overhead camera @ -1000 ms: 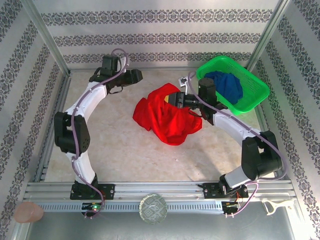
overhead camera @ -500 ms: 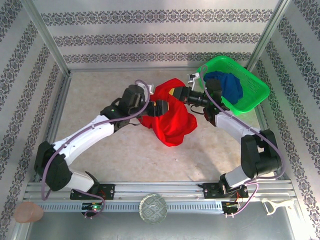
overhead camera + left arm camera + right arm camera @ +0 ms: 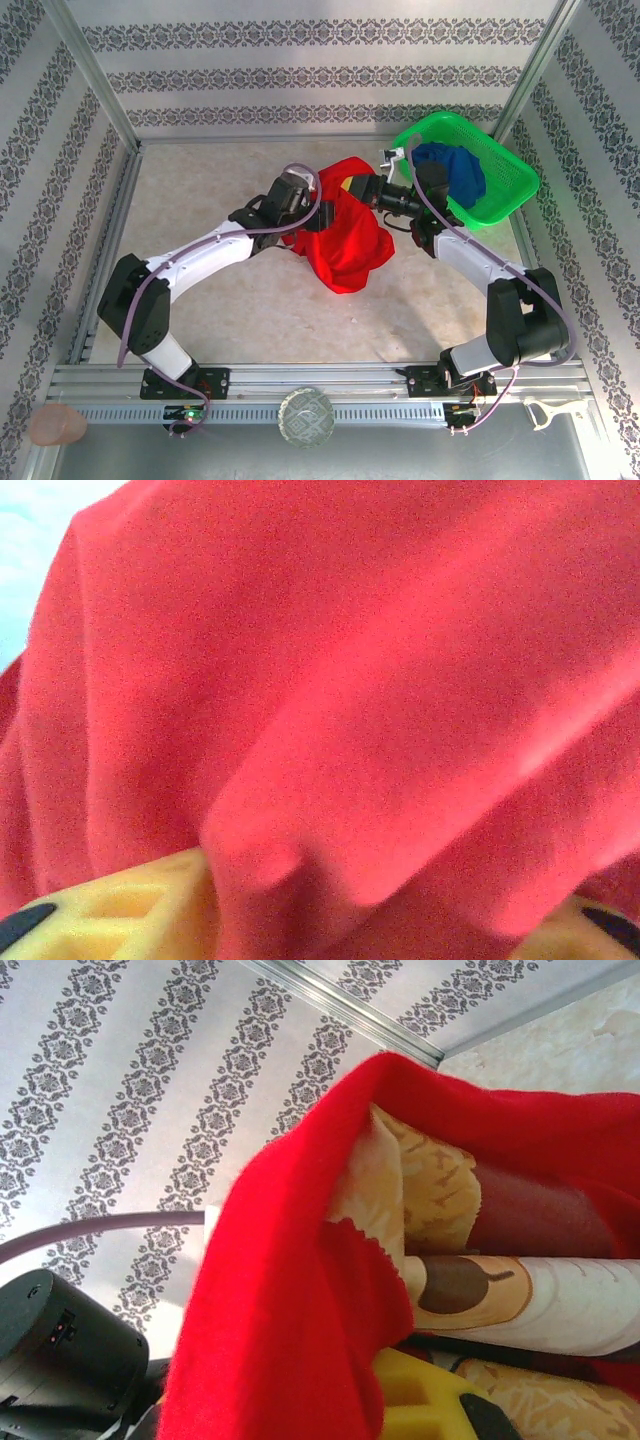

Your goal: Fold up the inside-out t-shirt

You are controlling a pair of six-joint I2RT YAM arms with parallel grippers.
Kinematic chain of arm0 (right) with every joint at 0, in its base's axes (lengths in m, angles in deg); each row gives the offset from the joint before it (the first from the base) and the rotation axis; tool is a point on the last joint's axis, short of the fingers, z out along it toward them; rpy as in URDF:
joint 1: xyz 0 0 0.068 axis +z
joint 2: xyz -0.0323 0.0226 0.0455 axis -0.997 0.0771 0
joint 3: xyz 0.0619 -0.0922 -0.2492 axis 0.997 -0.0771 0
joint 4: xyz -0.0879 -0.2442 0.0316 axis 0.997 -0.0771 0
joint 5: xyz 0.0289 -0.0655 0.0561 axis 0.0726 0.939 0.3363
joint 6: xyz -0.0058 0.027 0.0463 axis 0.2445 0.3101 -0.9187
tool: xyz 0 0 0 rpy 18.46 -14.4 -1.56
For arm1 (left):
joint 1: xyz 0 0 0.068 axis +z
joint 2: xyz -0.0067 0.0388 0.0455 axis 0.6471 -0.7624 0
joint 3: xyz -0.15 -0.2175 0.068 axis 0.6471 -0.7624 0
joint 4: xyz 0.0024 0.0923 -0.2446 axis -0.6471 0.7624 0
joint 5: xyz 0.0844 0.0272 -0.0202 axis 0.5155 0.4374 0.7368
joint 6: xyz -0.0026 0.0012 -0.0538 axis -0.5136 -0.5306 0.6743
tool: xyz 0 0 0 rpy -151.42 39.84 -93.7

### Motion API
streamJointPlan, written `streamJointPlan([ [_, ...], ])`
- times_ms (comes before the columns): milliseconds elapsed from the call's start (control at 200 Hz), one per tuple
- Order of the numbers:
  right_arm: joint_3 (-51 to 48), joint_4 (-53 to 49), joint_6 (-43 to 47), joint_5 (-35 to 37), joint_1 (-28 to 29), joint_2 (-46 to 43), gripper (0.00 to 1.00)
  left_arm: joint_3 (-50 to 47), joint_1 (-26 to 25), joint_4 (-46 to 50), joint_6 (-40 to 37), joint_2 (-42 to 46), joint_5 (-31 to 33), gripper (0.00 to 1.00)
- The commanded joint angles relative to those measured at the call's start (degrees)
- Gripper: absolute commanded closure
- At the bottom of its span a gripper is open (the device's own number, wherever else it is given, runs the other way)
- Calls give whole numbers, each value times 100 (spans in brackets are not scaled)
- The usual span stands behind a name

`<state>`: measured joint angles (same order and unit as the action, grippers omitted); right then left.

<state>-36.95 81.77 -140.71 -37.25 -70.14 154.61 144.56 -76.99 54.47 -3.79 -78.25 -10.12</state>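
Note:
The inside-out t-shirt [image 3: 350, 240] is a bright red heap in the middle of the table, and its upper edge is lifted. My right gripper [image 3: 352, 187] is shut on that raised edge. In the right wrist view the red cloth [image 3: 280, 1290] drapes over a yellow finger [image 3: 430, 1400], and a beige and brown print [image 3: 470, 1285] shows inside. My left gripper [image 3: 318, 216] presses into the shirt's left side. In the left wrist view its yellow fingers [image 3: 130, 910] stand apart, with a thick red fold [image 3: 330, 780] between them.
A green basket [image 3: 505, 195] at the back right holds a dark blue garment [image 3: 455, 170], just behind the right arm. Patterned walls close in the back and both sides. A round glass object [image 3: 306, 417] rests on the front rail.
The left arm swung from the back left corner over to the shirt, and its fingers have drawn closer around a fold. The right gripper carried the shirt's edge a little up and back.

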Motion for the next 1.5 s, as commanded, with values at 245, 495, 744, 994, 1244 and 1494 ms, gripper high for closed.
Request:
streamJointPlan([
  [245, -66, 597, -215, 25, -497, 305, 100, -469, 1681, -4624, 2520, -495, -4364, 100],
  [495, 103, 994, -373, 493, -612, 1680, 46, -407, 1741, -7296, 4530, -779, -5394, 100],
  [744, -1013, 222, 161, 1156, -807, -16, 38, -702, 1741, -7533, 4735, -734, -5288, 100],
  [994, -833, -2349, 1468, 2216, -309, -2070, 32, -840, 1735, -7367, 4586, -701, -5335, 100],
  [1244, 250, -2492, 1679, 2101, 603, -1389, 37, -826, 1741, -7329, 4567, -708, -5331, 100],
  [1494, 847, -2261, 1652, 2176, 803, -415, 45, -893, 1739, -7338, 4576, -666, -5326, 100],
])
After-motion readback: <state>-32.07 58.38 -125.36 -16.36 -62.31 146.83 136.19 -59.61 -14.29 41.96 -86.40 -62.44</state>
